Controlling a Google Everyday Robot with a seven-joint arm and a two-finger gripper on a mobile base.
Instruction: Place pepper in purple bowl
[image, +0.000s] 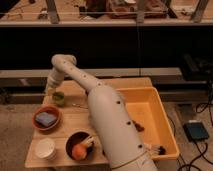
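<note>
My gripper hangs at the table's far left edge, just left of a round pale-green cup, and it is partly open and closing. I cannot make out anything in it. The pepper is hidden from this view. The purple bowl, dark and round, sits at the front of the table with an orange round thing and a pale item inside it. The white arm runs from the front right, over the table, up to an elbow above the gripper.
An orange bowl holding a blue object sits at the left. A white cup stands at the front left corner. A big yellow bin with small items lies on the right. A dark shelf runs behind the table.
</note>
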